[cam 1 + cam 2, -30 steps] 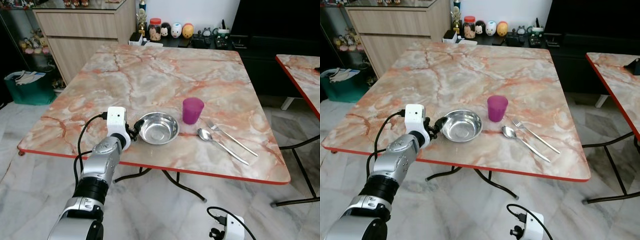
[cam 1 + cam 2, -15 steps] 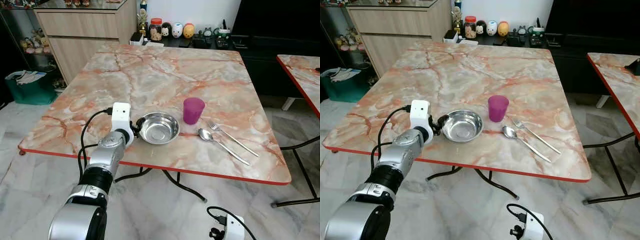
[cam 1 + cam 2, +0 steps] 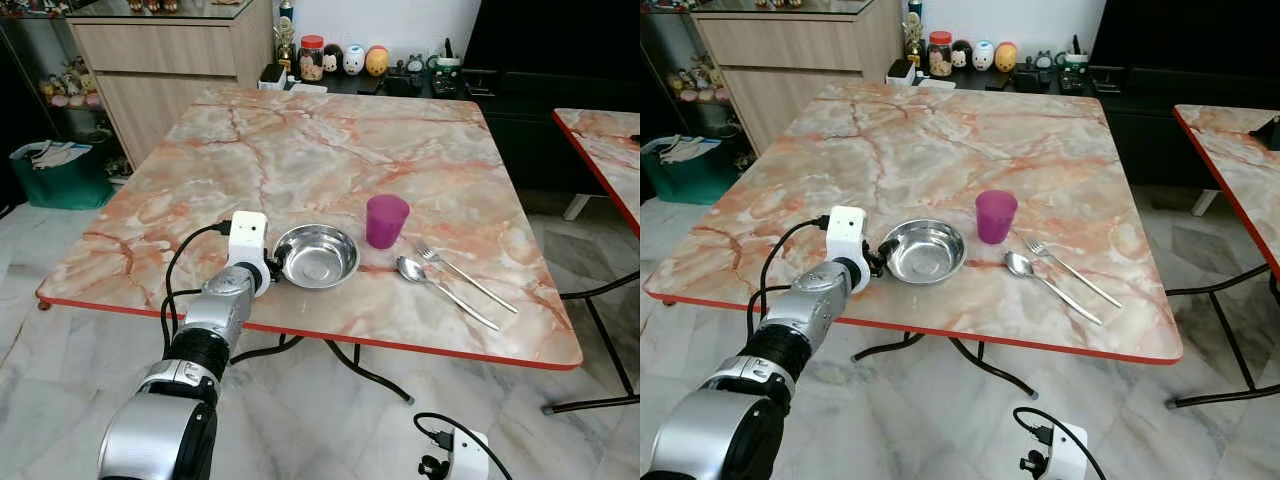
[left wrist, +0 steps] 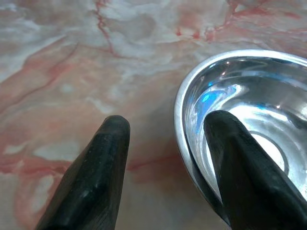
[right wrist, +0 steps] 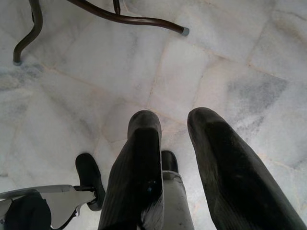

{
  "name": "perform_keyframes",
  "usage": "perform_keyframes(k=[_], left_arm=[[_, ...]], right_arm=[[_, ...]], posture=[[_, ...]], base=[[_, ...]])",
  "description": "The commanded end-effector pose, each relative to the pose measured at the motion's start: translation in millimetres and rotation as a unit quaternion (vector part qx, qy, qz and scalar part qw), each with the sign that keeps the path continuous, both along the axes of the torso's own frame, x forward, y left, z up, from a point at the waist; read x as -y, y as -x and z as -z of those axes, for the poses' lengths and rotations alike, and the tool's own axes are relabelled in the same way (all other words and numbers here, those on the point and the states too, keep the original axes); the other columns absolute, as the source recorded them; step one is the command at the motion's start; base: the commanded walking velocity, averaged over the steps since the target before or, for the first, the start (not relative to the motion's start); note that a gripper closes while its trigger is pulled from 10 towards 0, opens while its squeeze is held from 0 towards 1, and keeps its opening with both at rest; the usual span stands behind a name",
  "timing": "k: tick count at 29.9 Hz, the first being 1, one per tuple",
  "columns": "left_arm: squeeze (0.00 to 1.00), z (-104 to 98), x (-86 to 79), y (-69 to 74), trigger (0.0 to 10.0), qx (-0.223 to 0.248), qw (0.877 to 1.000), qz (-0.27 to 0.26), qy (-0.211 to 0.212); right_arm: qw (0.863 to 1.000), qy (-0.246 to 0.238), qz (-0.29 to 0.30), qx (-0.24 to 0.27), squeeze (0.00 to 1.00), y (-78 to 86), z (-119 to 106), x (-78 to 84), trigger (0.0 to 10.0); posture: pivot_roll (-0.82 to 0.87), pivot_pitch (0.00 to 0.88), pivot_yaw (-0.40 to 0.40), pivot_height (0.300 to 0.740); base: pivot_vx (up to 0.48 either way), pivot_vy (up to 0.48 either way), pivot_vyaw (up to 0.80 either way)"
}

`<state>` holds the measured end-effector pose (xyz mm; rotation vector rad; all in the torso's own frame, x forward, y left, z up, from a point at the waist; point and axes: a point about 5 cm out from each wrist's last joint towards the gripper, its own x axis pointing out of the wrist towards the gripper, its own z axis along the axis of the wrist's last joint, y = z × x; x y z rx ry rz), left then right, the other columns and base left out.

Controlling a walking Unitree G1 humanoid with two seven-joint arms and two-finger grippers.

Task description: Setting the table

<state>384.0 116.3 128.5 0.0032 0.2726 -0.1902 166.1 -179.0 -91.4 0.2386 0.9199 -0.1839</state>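
Left gripper [image 4: 165, 139] has its fingers apart, straddling the steel bowl [image 3: 316, 256] rim at centre frame; a shallow pinch could let it slip and skid into the purple cup [image 3: 386, 220].

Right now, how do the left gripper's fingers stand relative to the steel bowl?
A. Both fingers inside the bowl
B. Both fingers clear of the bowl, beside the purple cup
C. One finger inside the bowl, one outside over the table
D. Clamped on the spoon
C: in the left wrist view, the left gripper is open across the rim of the steel bowl, one finger inside and the other over the marble table.
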Motion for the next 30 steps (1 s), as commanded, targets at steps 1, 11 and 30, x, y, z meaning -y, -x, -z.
perform_keyframes(k=[1, 11, 30], left_arm=[[0.0, -1.8, 4.1, -1.8, 10.0, -0.003, 1.0, 0.004, -0.007], [0.0, 9.0, 8.6, 1.5, 10.0, -0.03, 0.999, 0.023, -0.011], [0.0, 15.2, 13.3, 3.9, 0.0, -0.053, 0.998, 0.043, 0.005]], right_arm=[[1.0, -0.003, 0.004, -0.002, 0.0, 0.3, 0.3, -0.2, 10.0], [1.0, -0.005, 0.003, -0.004, 0.0, 1.0, 0.7, -0.6, 10.0], [1.0, -0.005, -0.004, -0.004, 0.0, 1.1, 0.8, -1.4, 10.0]], posture=[[0.08, 0.013, -0.024, 0.74], [0.08, 0.014, -0.024, 0.74], [0.08, 0.007, -0.022, 0.74]], base=[[0.0, 0.0, 0.0], [0.0, 0.0, 0.0], [0.0, 0.0, 0.0]])
